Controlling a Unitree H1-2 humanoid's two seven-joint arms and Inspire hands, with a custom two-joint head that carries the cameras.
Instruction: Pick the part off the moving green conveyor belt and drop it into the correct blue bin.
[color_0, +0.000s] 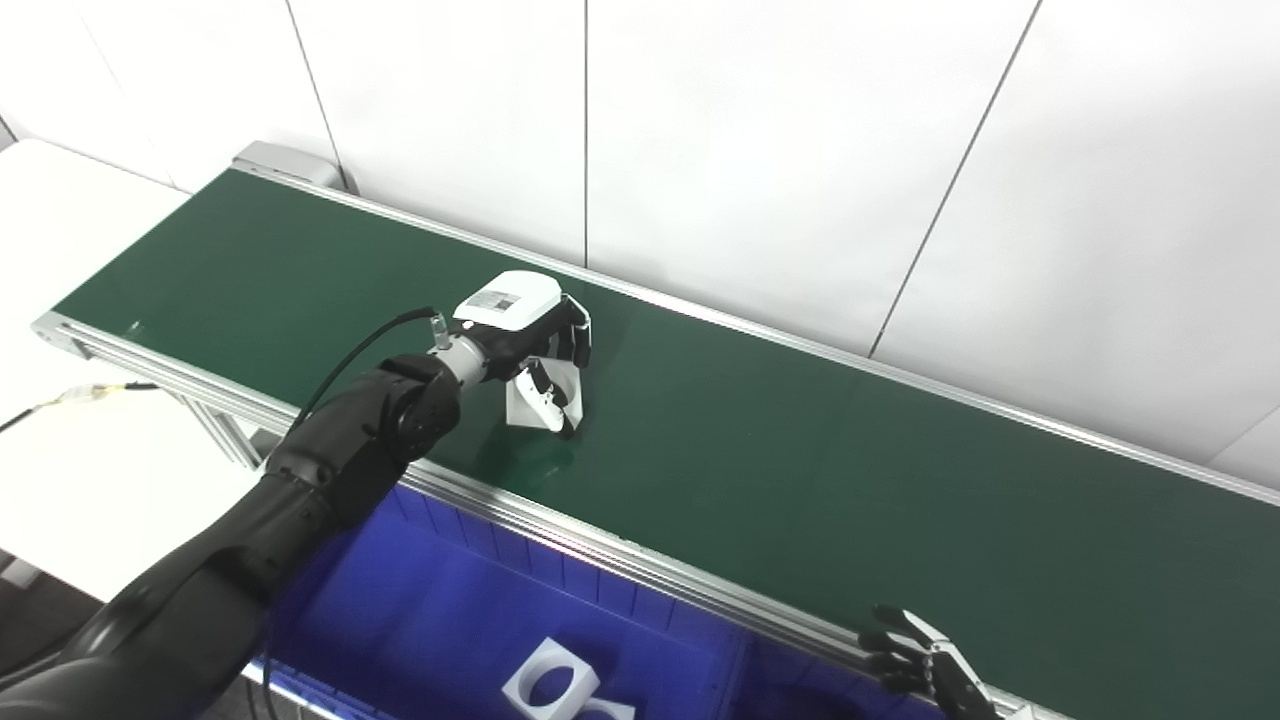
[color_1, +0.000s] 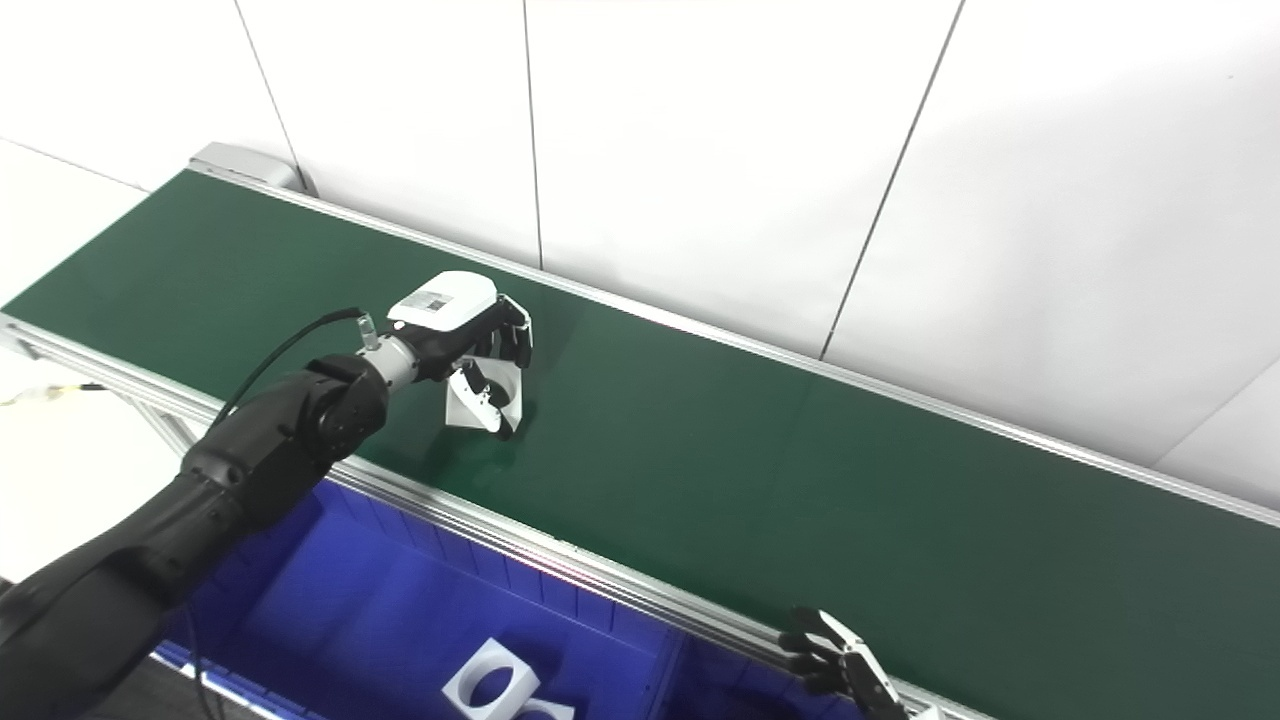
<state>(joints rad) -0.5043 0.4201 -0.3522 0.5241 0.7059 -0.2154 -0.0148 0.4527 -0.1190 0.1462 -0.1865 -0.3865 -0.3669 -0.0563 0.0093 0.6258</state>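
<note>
The left hand (color_0: 535, 345) reaches over the belt (color_0: 800, 460), fingers (color_0: 578, 335) and thumb curled round a white part (color_0: 540, 400) that sits on the green surface, toward the near edge. The grip looks closed on the part, which seems to touch the belt at its lower edge. The black arm runs back to the lower left, crossing the belt's near rail (color_0: 600, 540). Below that rail lies a blue bin (color_0: 450, 600) with two other white pieces (color_0: 555, 685) inside. The right hand (color_0: 925, 665) shows at the bottom right, beside the near rail, fingers spread and holding nothing. A white wall (color_0: 760, 150) stands behind the belt; a white bench (color_0: 60, 220) lies at far left.
</note>
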